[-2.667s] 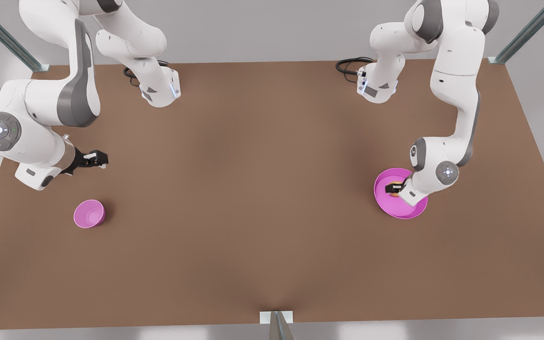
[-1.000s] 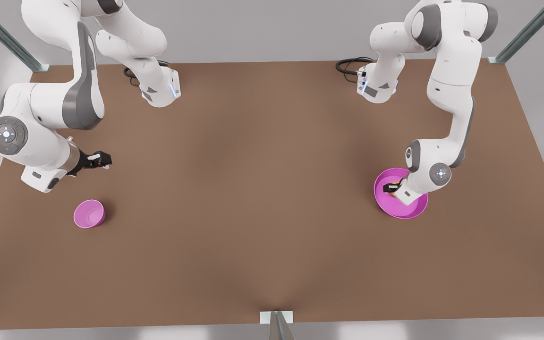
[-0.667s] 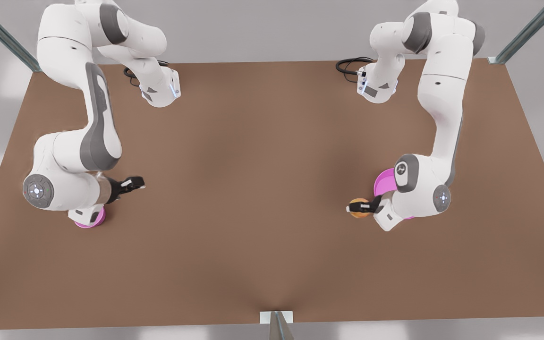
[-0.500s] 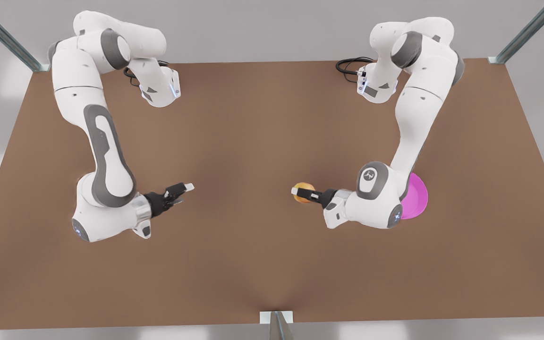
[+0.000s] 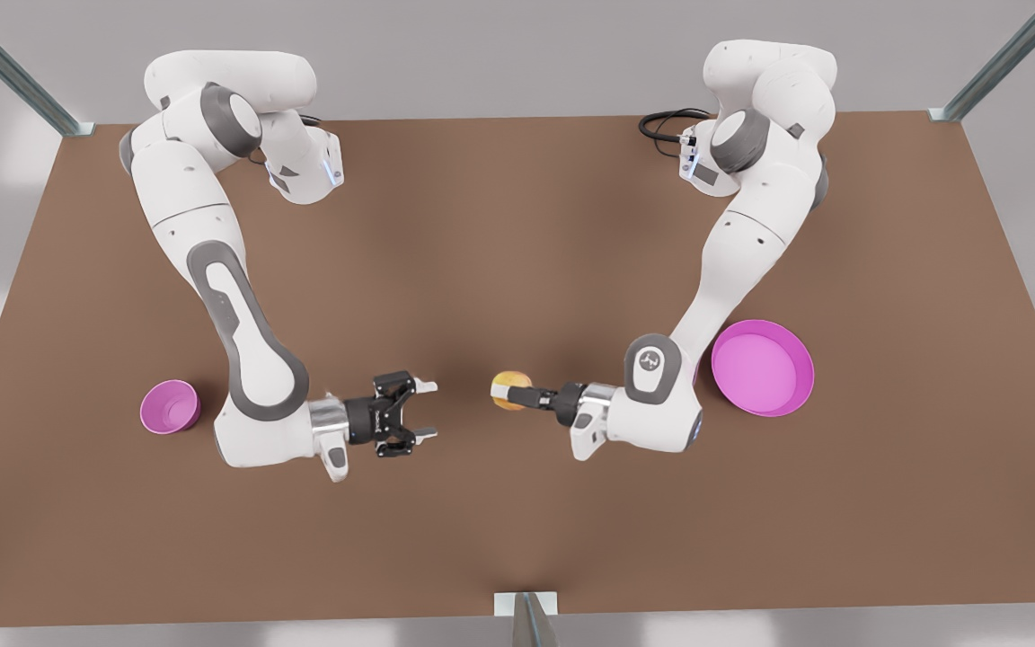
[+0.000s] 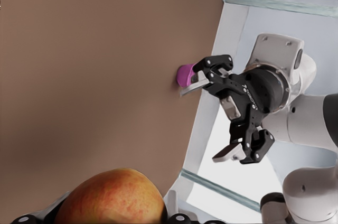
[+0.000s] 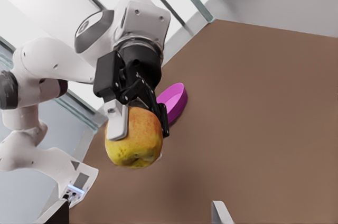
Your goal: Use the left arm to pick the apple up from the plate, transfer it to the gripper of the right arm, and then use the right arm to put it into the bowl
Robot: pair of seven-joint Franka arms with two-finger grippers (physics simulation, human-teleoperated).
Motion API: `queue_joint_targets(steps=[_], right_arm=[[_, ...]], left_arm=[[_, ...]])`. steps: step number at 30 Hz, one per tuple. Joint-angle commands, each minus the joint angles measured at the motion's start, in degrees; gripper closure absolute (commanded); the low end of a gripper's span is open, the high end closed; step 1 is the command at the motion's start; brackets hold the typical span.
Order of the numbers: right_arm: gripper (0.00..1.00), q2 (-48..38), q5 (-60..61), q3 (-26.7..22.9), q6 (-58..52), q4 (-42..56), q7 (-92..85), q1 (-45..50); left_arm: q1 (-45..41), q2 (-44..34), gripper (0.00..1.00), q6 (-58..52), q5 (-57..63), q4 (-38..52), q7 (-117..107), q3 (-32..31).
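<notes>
The yellow-orange apple (image 5: pixel 507 385) hangs above the middle of the table, with my slim left gripper (image 5: pixel 517 394) shut on it. That arm reaches in from the front view's right. Facing it across a small gap is my wide claw-like right gripper (image 5: pixel 432 412), open with nothing between its fingers. The left wrist view has the apple (image 6: pixel 111 197) close up and the open right gripper (image 6: pixel 203 123) beyond it. From the right wrist, I see the left gripper (image 7: pixel 138 129) clamping the apple (image 7: pixel 134 142). The pink plate (image 5: pixel 762 367) lies bare at the front view's right. The small pink bowl (image 5: pixel 170 406) stands at the left.
Both arm bases (image 5: pixel 306 171) (image 5: pixel 715 166) stand at the far edge of the brown table, with black cables beside them. Metal frame posts (image 5: pixel 531 620) stand at the near edge and the far corners. Behind the left gripper lies the plate (image 7: pixel 174 102).
My left gripper lifted the apple off the plate and carried it toward the table's middle. My right arm swung in from beside the bowl to face it, and the gap between them narrowed.
</notes>
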Motion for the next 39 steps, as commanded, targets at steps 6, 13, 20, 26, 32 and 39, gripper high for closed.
queue_joint_targets(steps=[6, 13, 20, 26, 32, 39], right_arm=[[0.0, 1.2, 8.2, 3.6, 9.8, -1.9, -45.7, -1.0], [0.0, 4.7, 9.7, 9.7, 9.0, -1.9, -48.4, -3.2], [0.0, 6.6, 9.6, 11.4, 9.1, -1.8, -49.8, -3.1], [0.0, 8.4, 10.0, 13.0, 9.7, -1.5, -50.2, -2.9], [0.0, 9.2, 10.1, 14.2, 11.3, -1.1, -50.3, -2.7], [0.0, 10.7, 10.0, 15.7, 13.3, -0.7, -50.3, -1.9]], left_arm=[[-0.2, 0.0, 0.28, 5.3, -1.9, -0.1, 2.4, -0.3], [-0.1, -0.1, 0.27, 4.8, -1.6, -0.4, 9.3, -0.4], [-0.2, -0.1, 0.27, 4.9, -1.9, -0.5, 8.6, -0.4], [-0.2, -0.1, 0.27, 4.9, -2.6, -0.5, 8.6, -0.4], [-0.2, -0.2, 0.27, 4.9, -2.8, -0.6, 8.6, -0.4], [-0.2, -0.2, 0.26, 5.0, -2.8, -0.7, 8.6, -0.5]])
